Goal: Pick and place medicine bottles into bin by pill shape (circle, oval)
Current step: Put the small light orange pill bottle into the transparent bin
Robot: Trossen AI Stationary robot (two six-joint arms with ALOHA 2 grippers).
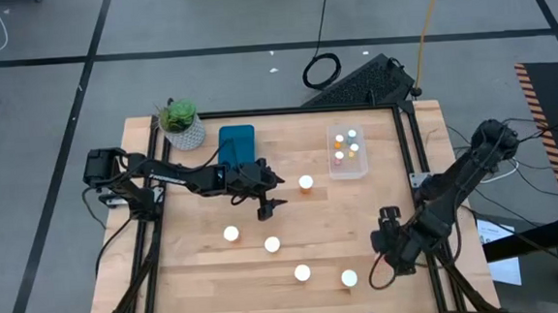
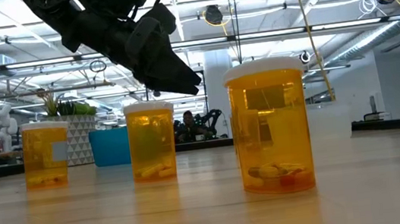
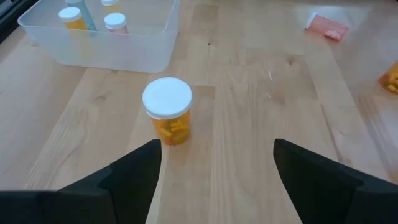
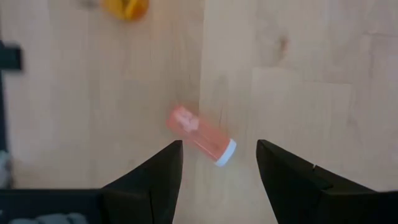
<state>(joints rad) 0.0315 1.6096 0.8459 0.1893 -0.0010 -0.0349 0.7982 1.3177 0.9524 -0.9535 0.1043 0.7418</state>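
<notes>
The left claw (image 1: 270,206) hangs over the middle of the counter (image 1: 198,268), its two fingers spread wide and nothing between them. Just ahead of it stands one amber bottle (image 3: 167,116) with a round white cap, upright, close to the claw but not touching it. Beyond that bottle sits a clear plastic bin (image 1: 348,152), and from above I count four small bottles (image 1: 345,149) standing in it; the left wrist view shows all of them.

Behind that claw, toward the near edge of the counter, four more white-capped bottles stand apart from one another: one (image 1: 231,234) just below the claw, a second (image 1: 272,244) beside it, a third (image 1: 303,272) farther on, and a fourth (image 1: 349,279) nearest the right arm. That makes five upright bottles loose on the counter. The low view catches three of them, amber with pills at the bottom.

The right claw (image 4: 219,163) hovers near the right front corner, fingers parted and empty. Right in front of it lies one slim pink bottle (image 4: 200,135) on its side, its white cap pointing toward the claw.

At the far left of the counter, behind the left arm, stand one potted plant (image 1: 181,123) and one blue bin (image 1: 236,144) side by side.
</notes>
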